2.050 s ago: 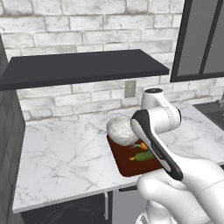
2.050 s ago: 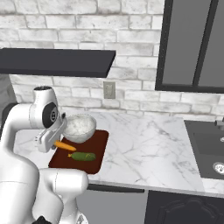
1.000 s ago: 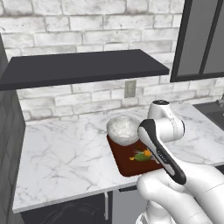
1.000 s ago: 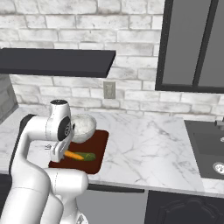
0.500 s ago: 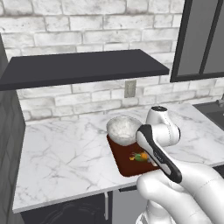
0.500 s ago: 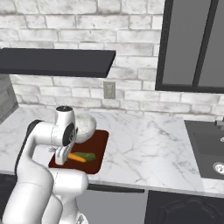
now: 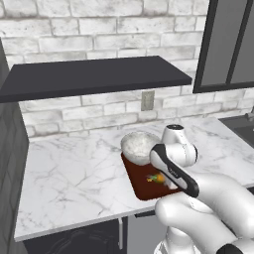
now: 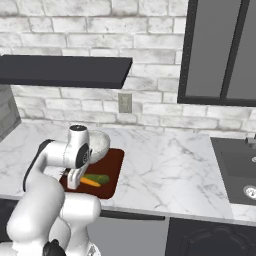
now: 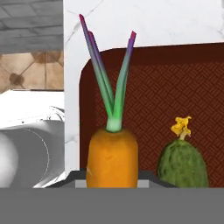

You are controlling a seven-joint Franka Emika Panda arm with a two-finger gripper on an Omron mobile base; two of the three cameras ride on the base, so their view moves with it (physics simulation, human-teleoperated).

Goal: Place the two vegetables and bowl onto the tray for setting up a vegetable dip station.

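Hand view has my pincer [image 9: 112,176] clamped on the one carrot [image 9: 112,157], its jaws pressed to the thick orange body low over the tray [image 9: 175,87]. The carrot is smooth and blunt, with three slim stalks fanning from its crown, green at the root and purple at the tips. Just to its right lies the one cucumber [image 9: 183,164], short, dark green and bumpy, with a small yellow withered flower at its end. I cannot tell whether the two touch. Both are on the single tray, a dark red-brown rectangle with rounded corners, a low rim and a fine woven pattern on its floor.

From the right base view, the carrot and cucumber lie side by side across the tray's near half, and the one bowl [image 8: 100,142] sits at its far end, round, deep and mottled white-grey. My own white arm covers the tray's left side and part of the bowl.

Around the tray spreads a white marble counter [image 7: 74,173] with grey veins. Behind it rises a pale brick wall [image 7: 74,30] with one outlet [image 7: 147,100], under a dark flat shelf [image 7: 89,74]. Far right, a dark sink [image 8: 235,170] is set into the counter.
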